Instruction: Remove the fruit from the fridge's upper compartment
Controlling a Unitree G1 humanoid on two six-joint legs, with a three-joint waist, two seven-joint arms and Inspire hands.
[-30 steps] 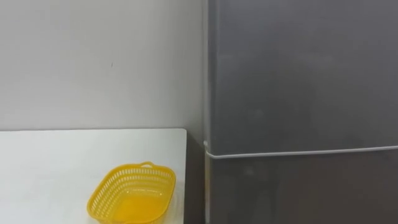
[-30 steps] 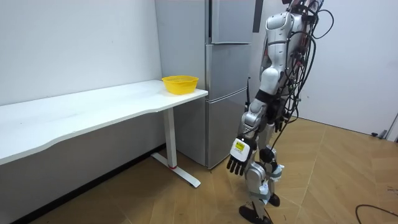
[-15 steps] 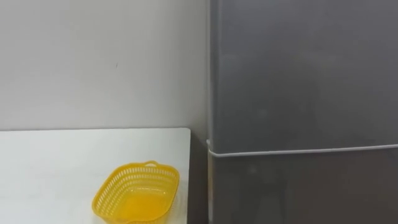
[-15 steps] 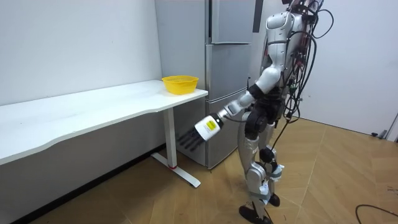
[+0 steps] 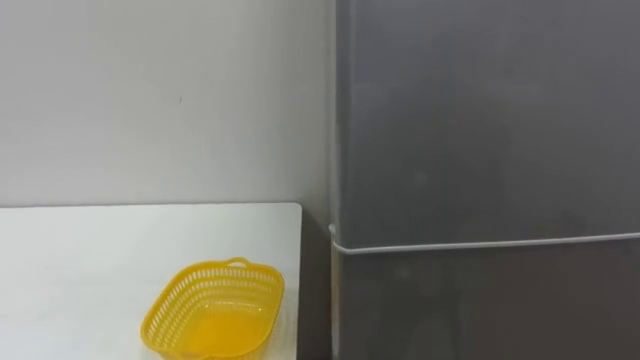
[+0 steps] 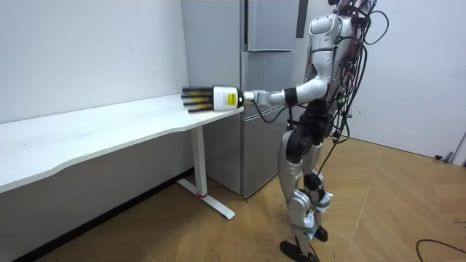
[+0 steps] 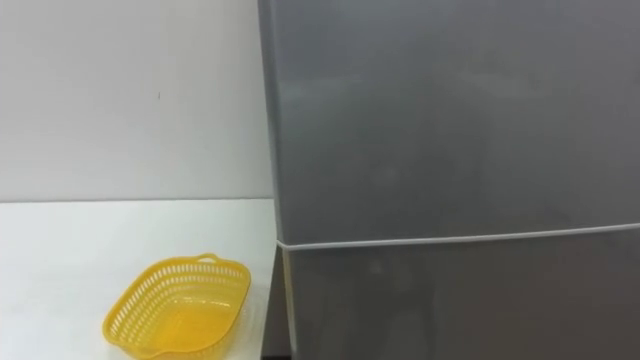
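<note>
Tall grey fridge [image 5: 480, 150] fills the right of the scene, smooth matte metal, flat-fronted and shut. Two thin pale seams split it into the upper door [image 5: 480, 110], the middle door and the lower door [image 5: 480, 300]. Whatever is to be fetched sits behind that upper door, so it is hidden and I can't tell what it is.

White desk [image 5: 90, 260] butts up against the fridge's left side. It has a smooth flat top and runs along a plain pale wall [image 5: 150, 100]. The robot stands on the wood floor facing the fridge, at the desk's right end.

Yellow plastic basket [image 5: 213, 310], oval, open lattice, empty. It sits near the desk's front right corner, just beside the fridge and not touching it.

Left robot hand [image 6: 218, 97] is held out level at about desk-top height. Its dark fingers [image 6: 193, 100] are straight and spread flat, gripping nothing. They point along the desk's right end, not at the fridge.

Key relation: the upper door lies up and to the robot's right of that hand. The door's long axis is upright. The left is the hand that is up, so it looks the likelier one to go for the door edge. I can't make out a handle or which side the hinges are on.
</note>
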